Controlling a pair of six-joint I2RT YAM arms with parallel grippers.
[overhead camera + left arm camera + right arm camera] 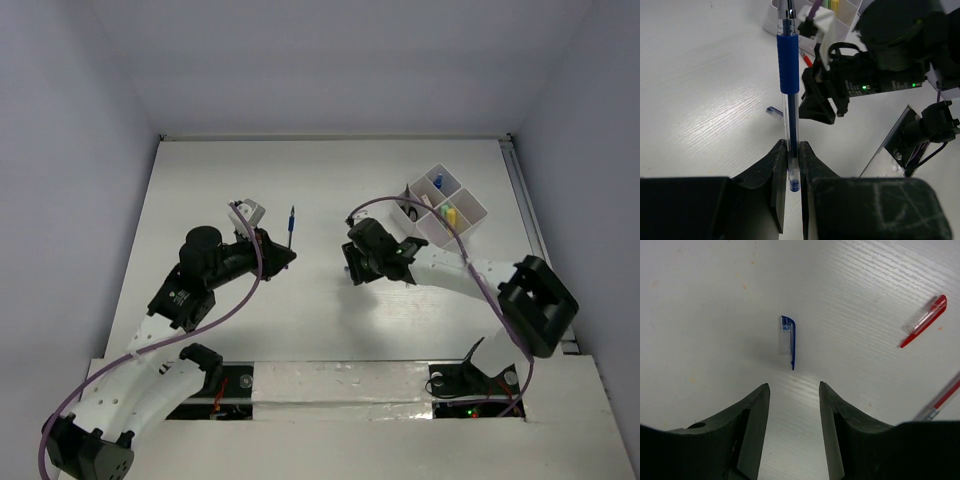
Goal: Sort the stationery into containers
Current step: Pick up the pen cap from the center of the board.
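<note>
So the left gripper (792, 165) is clamped tight on the blue pen (789, 75), pinching it right at the tail end. Nearly the whole barrel sticks out past the fingers. It's held over the middle of the desk (700, 315), well apart from the tray (446, 190), which sits far right.

The right gripper (794, 387) is partly open and still opening, with nothing in it, hanging over the loose blue cap (787, 340), which lies flat on the desk. My guess is that the cap is the next grab.

If it is, here's what I'd watch:
- The cap sits a bit ahead of the fingertips and slightly left of the gap's centre. I'd nudge forward and left before dropping.
- It already lies lengthwise along the gap, so the jaws close across the thin side. No wrist twist needed.
- It's tiny and flat, so go right down to the desk and close slowly. A one-sided touch will probably flick it away.
- The red cap (926, 320) and red pen (942, 402) are off to the right, well apart, so they shouldn't get in the way.

The left side has a long pen on an end grip, so it's wobbly. I'd swing it slowly and keep it away from the other arm, which is close by.
</note>
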